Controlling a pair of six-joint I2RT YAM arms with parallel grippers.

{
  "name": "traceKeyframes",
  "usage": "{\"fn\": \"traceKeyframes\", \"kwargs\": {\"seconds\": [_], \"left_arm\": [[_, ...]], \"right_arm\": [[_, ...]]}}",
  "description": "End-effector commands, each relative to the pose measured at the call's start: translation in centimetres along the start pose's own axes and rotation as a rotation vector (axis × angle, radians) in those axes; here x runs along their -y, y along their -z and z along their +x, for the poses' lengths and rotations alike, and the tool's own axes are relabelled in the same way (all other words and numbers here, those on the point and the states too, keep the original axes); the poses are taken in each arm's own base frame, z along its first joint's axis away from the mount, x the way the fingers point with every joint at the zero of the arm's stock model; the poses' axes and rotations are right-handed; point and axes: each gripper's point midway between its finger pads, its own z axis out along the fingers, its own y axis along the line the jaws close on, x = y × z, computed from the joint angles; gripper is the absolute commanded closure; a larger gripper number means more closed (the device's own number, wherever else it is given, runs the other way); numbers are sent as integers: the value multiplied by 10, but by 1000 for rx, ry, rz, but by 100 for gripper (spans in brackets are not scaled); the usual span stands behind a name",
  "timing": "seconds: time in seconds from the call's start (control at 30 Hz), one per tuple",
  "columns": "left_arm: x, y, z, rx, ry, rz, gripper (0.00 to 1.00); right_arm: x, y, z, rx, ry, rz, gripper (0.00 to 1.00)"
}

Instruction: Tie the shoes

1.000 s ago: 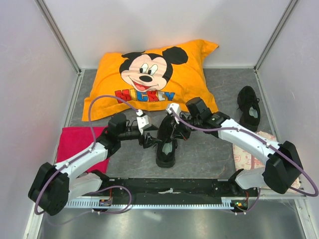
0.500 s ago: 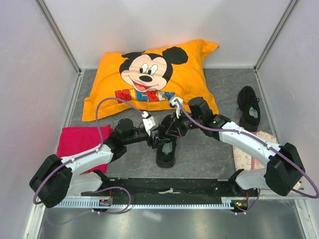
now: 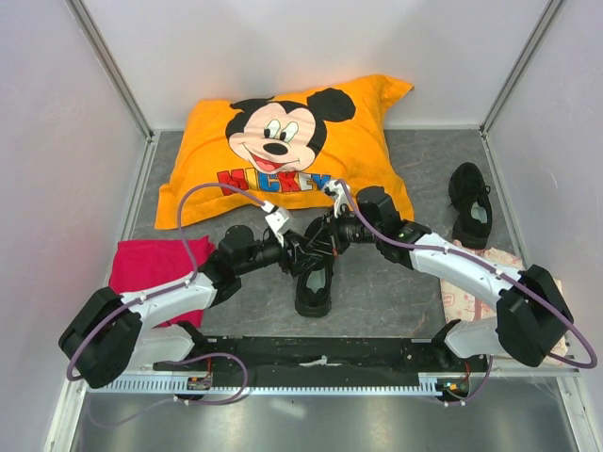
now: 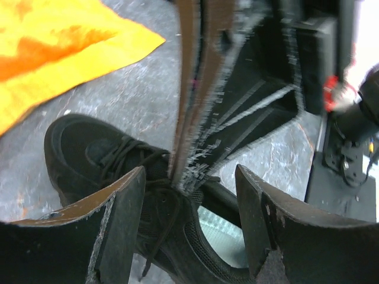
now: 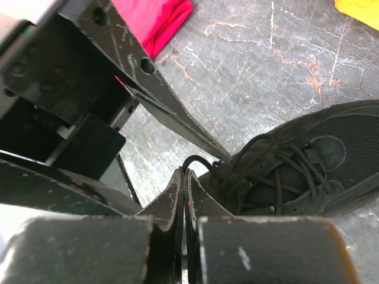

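**Desk** [image 3: 396, 282]: grey marbled surface, walled by pale panels on three sides.

**Centre shoe** [image 3: 314, 290]: black low-top, lying on the desk just in front of the pillow, between the two arms. Its toe points to the far edge in the top view. Its laces are threaded and loose over the tongue.

**Second shoe** [image 3: 470, 202]: black, pale insole showing. It lies at the far right of the desk, well apart from the centre shoe and from the left arm.

**Right end effector** [image 5: 185, 177]: reaches in from the right, over the laced part of the centre shoe. Its fingers are pressed flat together, with a thin black lace [image 5: 198, 158] pinched at their tips. The lace arcs out as a small loop towards the eyelets.

**Left end effector** [image 4: 189, 170]: reaches in from the left, at the same spot above the centre shoe. Its fingers [image 4: 118, 219] are spread wide and grip nothing. The closed fingers of the right end effector pass down between them to the laces.

**Pillow** [image 3: 283, 141]: orange, with a cartoon mouse print, at the far middle of the desk.

**Red cloth** [image 3: 151, 264]: lies at the left side of the desk, partly under the left arm.

**Pale printed sheet** [image 3: 462, 303]: lies at the right side, partly under the right arm. What it is cannot be told.
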Motion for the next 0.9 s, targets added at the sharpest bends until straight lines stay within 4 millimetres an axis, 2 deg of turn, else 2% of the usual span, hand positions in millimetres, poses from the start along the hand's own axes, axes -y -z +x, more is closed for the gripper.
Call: {"fn": "traceKeyframes", "kwargs": {"seconds": [0.0, 0.1, 0.2, 0.23, 0.27, 0.3, 0.4, 0.47, 0.6, 0.67, 0.7, 0.73, 0.8, 0.87], "left_arm": [[-11, -4, -12, 60, 122, -92, 32], [-16, -4, -9, 50, 162, -124, 36], [-20, -2, -4, 42, 163, -150, 49], [-21, -2, -4, 39, 163, -156, 59], [-21, -1, -2, 33, 148, -156, 64], [-21, 0, -2, 31, 137, -152, 76], [-21, 2, 2, 19, 108, -151, 95], [-22, 2, 2, 13, 85, -151, 99], [-17, 3, 4, 4, 47, -114, 98], [-13, 3, 3, 1, 20, -90, 98], [-12, 3, 4, -1, 9, -81, 98], [-9, 3, 4, -6, -17, -57, 98], [-7, 2, 5, -12, -48, -34, 98], [-3, 1, 9, -31, -100, 5, 99]], "right_arm": [[-2, -5, -15, 64, -45, -7, 100], [-2, -4, -14, 68, -57, -2, 100], [-2, -2, -14, 70, -60, 3, 100], [-2, -2, -13, 67, -60, 4, 100], [-3, -1, -12, 64, -59, 6, 100], [-2, 0, -13, 66, -60, 11, 100], [0, 4, -13, 64, -51, 22, 100], [0, 5, -11, 55, -49, 22, 100], [4, 9, -15, 55, -35, 27, 100], [6, 13, -13, 25, -31, 27, 86], [7, 16, -15, 21, 23, 20, 66], [9, 19, -17, 17, 47, 18, 56], [14, 29, -25, 15, 189, 11, 46], [18, 40, -31, 10, 339, 3, 46]]}}
